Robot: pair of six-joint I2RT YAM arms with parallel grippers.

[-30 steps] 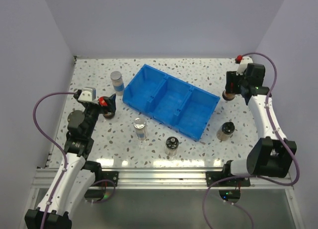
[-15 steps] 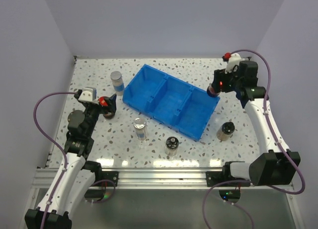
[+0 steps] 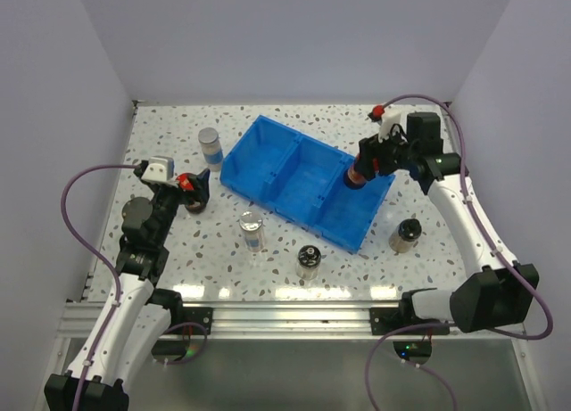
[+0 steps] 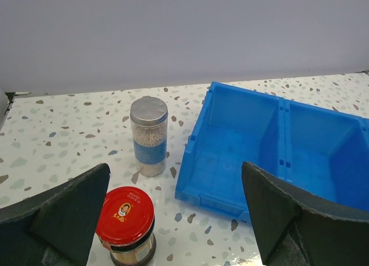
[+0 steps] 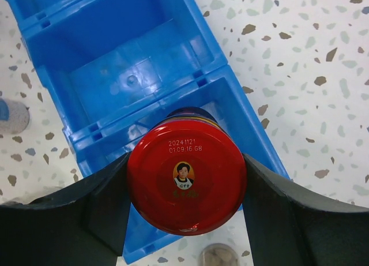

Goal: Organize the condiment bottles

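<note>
My right gripper is shut on a dark jar with a red cap and holds it above the right compartment of the blue bin. My left gripper is open, its fingers above and short of the second red-capped jar, which stands on the table left of the bin. A silver-lidded jar stands behind it. Another silver-lidded jar and a black-topped jar stand in front of the bin. The second black-topped jar is at front right.
The blue bin has three compartments with nothing in them and lies diagonally across the middle of the speckled table. Walls close the table at the back and both sides. The metal rail runs along the near edge.
My right gripper has carried the red-capped jar from the table's far right leftward over the bin's right compartment. The left arm has not moved.
</note>
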